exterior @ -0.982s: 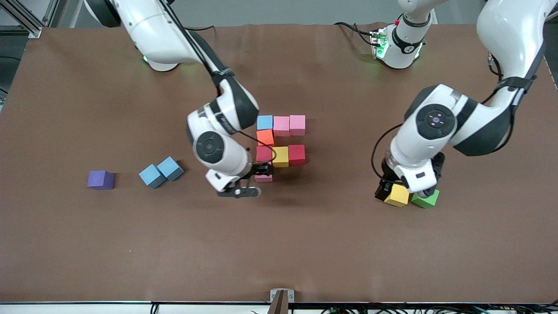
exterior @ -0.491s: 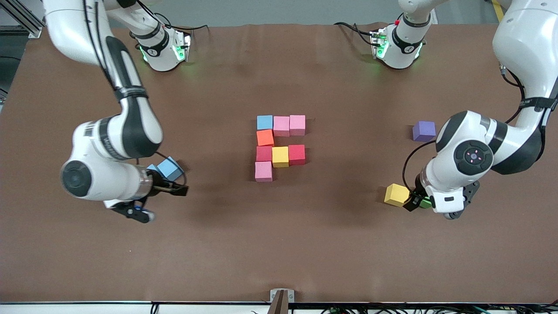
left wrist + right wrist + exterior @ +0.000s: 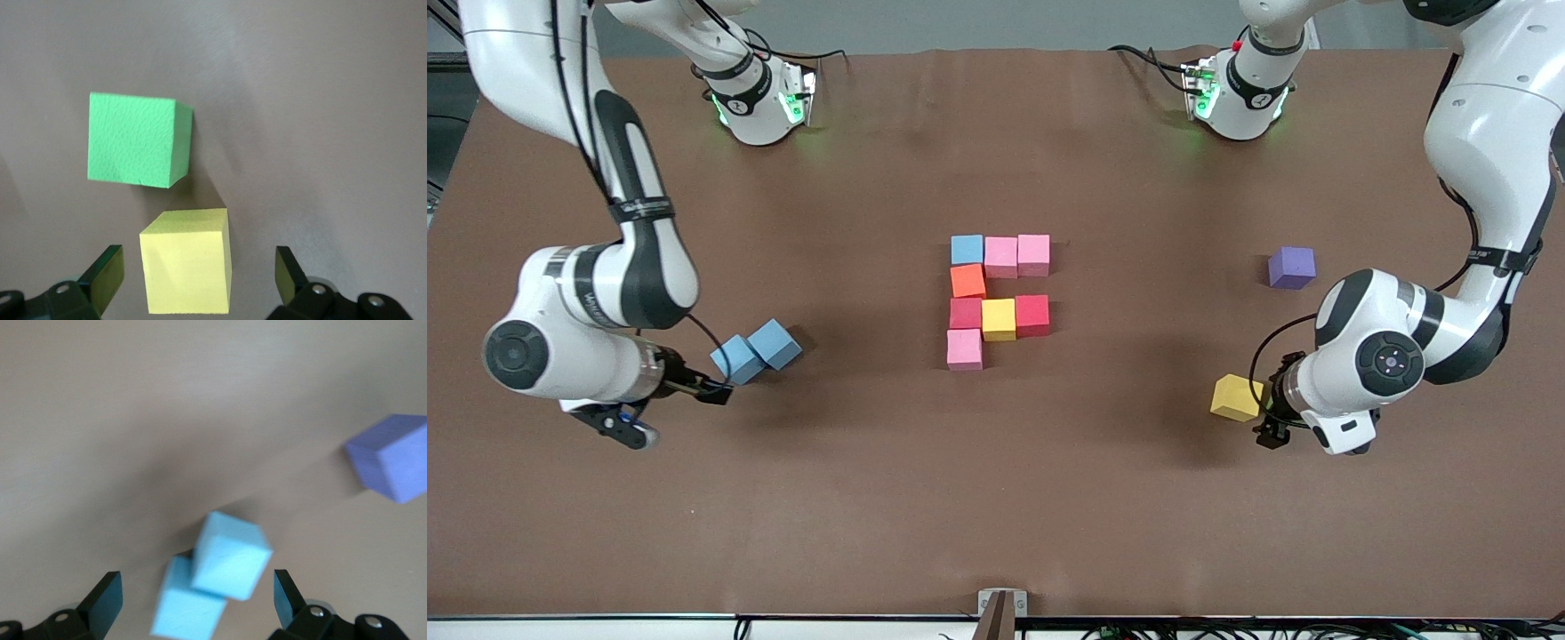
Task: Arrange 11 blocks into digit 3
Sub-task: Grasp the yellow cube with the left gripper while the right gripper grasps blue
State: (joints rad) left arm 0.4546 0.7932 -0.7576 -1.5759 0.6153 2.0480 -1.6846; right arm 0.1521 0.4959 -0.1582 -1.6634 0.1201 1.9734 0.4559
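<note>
Left gripper (image 3: pixel 1272 427) hangs low over the brown table mat (image 3: pixel 996 498) toward the left arm's end, its black fingers (image 3: pixel 107 277) spread wide and holding nothing. Between those fingers, in the left wrist view, sits a small matte yellow foam cube (image 3: pixel 187 261), apart from both pads; in the front view this loose yellow cube (image 3: pixel 1235 397) lies just beside the gripper. A small green foam cube (image 3: pixel 137 141) rests close to the yellow one, corner near corner, and is hidden under the arm in the front view. One purple foam cube (image 3: pixel 1291 267) lies well apart from the left gripper, farther from the front camera.

Right gripper (image 3: pixel 698 391) hovers toward the right arm's end, jaws also wide and empty. Just beside it sit two light blue foam cubes (image 3: pixel 756 350), touching each other; the right wrist view shows them ahead of the open fingers (image 3: pixel 107 597). A second purple cube (image 3: pixel 392 457) appears in that wrist view, apart from the blue pair.

Midway between the two grippers stands the unfinished digit 3 (image 3: pixel 999 299): a row of light blue cube (image 3: pixel 967 250) and two pink cubes (image 3: pixel 1017 255), an orange cube (image 3: pixel 967 281), a row of red, yellow (image 3: pixel 999 319) and red, and a pink cube (image 3: pixel 964 349) nearest the front camera.
</note>
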